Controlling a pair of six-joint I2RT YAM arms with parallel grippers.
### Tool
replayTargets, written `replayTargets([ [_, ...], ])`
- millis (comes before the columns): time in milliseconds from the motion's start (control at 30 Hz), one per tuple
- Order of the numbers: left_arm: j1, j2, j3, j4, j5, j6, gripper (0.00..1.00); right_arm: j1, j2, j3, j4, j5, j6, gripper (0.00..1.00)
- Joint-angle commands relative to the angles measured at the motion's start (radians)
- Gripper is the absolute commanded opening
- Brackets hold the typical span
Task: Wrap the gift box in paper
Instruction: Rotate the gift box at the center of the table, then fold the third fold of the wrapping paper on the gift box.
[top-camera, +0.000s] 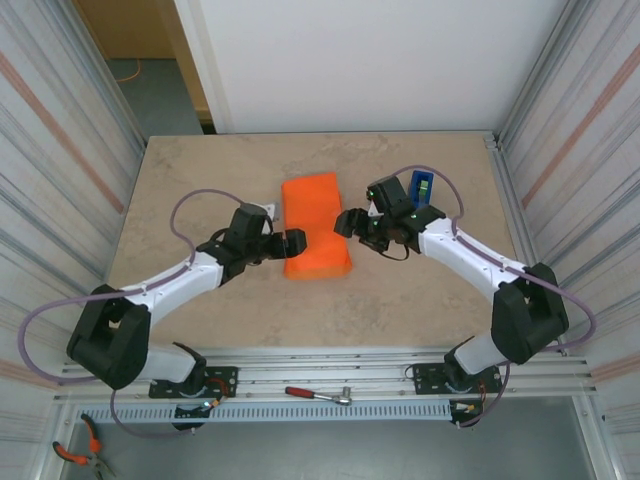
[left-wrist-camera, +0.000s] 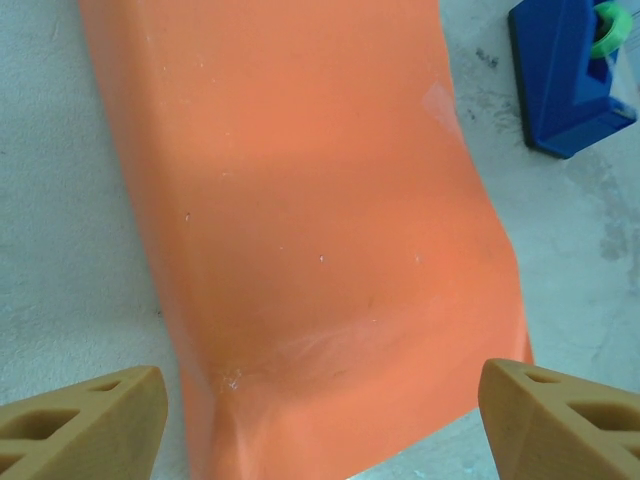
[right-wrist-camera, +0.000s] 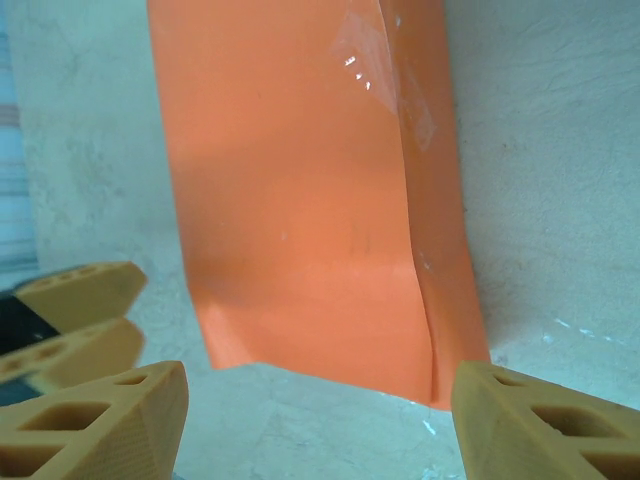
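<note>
The beige stone-patterned worktop (top-camera: 200, 170) takes up the middle of the top view, with ribbed metal walls on either side. The left arm (top-camera: 170, 285) reaches from the lower left toward the centre, and the right arm (top-camera: 470, 255) comes in from the lower right. The two meet head-on across the paper (top-camera: 315, 225).

The paper lies at the centre of the frame as a long, bright orange bundle folded over on itself. It runs from just above centre down toward the arms, and its lower end is slightly raised and rounded.

The left jaws stand wide apart at the paper's lower left edge. In the left wrist view one finger sits in each bottom corner, with nothing clamped between them. The right jaws are also spread, at the paper's right edge, and grip nothing. Whether either pair touches the sheet I cannot tell.

A blue tape dispenser (top-camera: 421, 186) stands right of centre, just behind the right arm's wrist. A red-handled tool (top-camera: 318, 395) lies on the rail at bottom centre. Orange-handled pliers (top-camera: 75, 452) sit in the lower left corner.
</note>
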Motion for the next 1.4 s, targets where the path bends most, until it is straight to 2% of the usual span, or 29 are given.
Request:
replayTargets([
  [0,-0.039,0.008,-0.028,0.010,-0.108,0.045,0.82,0.015,-0.015,0.089,-0.097,0.073,0.114,0.69],
  [167,-0.087,0.062,-0.048,0.043,-0.223,0.038,0.81,0.039,-0.023,0.195,-0.133,0.155,0.212,0.69],
  [433,-0.109,0.172,-0.052,0.101,-0.323,0.006,0.81,0.040,-0.050,0.296,-0.016,0.076,0.284,0.70],
  [600,-0.114,0.232,-0.030,0.108,-0.338,0.005,0.80,0.028,-0.036,0.321,0.085,-0.041,0.355,0.70],
  [800,-0.131,0.189,-0.016,0.097,-0.348,0.022,0.80,0.022,-0.016,0.325,0.196,-0.162,0.434,0.70],
  [1100,-0.129,0.200,-0.019,0.091,-0.354,0.046,0.80,0.010,0.001,0.305,0.282,-0.221,0.496,0.70],
  [1200,-0.127,0.211,-0.026,0.107,-0.360,0.051,0.80,0.014,-0.020,0.271,0.355,-0.202,0.514,0.70],
  [1367,-0.119,0.244,-0.027,0.139,-0.354,0.059,0.80,0.032,0.027,0.348,0.315,-0.226,0.485,0.70],
])
